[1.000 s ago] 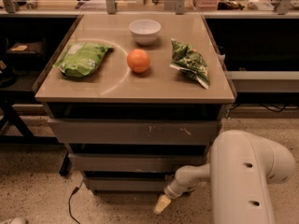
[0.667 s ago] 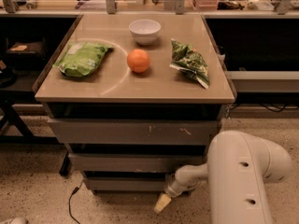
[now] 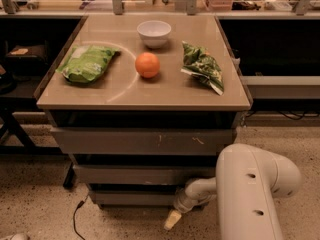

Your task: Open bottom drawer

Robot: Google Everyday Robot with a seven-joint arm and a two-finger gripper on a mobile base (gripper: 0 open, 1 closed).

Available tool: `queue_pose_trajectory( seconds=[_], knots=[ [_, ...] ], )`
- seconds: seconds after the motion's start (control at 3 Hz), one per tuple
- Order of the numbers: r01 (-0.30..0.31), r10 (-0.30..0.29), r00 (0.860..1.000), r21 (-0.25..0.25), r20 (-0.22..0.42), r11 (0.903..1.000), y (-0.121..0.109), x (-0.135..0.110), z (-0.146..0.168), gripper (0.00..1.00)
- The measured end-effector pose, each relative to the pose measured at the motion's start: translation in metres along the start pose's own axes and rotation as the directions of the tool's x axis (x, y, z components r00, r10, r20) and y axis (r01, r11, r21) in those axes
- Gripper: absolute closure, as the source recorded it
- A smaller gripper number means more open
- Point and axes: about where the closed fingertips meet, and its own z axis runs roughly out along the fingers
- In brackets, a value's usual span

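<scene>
The bottom drawer (image 3: 132, 198) is the narrowest grey-brown front, lowest under the tan table top; it sits pushed in, set back below the mid-width drawer (image 3: 130, 174). The widest drawer (image 3: 142, 141), with pale scratch marks, is at the top. My gripper (image 3: 173, 219) is low at the bottom drawer's right front corner, just in front of and slightly below its panel, with the pale tip pointing down-left toward the floor. The white arm (image 3: 250, 194) reaches in from the lower right.
On the table top (image 3: 125, 94) lie a green chip bag (image 3: 86, 63), an orange (image 3: 147, 64), a white bowl (image 3: 154, 32) and a green patterned bag (image 3: 202, 66). A black cable (image 3: 76, 216) trails on the speckled floor at left. Dark shelving flanks both sides.
The bulky arm link has shifted slightly to the left. The gripper tip stays at about the same spot by the bottom drawer's corner. The drawers have not moved.
</scene>
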Motion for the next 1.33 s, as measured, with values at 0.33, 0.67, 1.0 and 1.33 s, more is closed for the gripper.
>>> queue_pose_trajectory(
  seconds=[0.33,0.67,1.0,1.33],
  knots=[
    [-0.002,0.002,1.0,-0.015,-0.007,0.9999,0.005,0.003,-0.001,0.0],
    [-0.002,0.002,1.0,-0.015,-0.007,0.9999,0.005,0.001,-0.004,0.0],
    [-0.03,0.029,0.999,-0.065,-0.021,0.9974,0.025,0.014,-0.013,0.0],
    [-0.061,0.057,0.998,-0.13,-0.033,0.9896,0.055,0.029,-0.025,0.0]
  ],
)
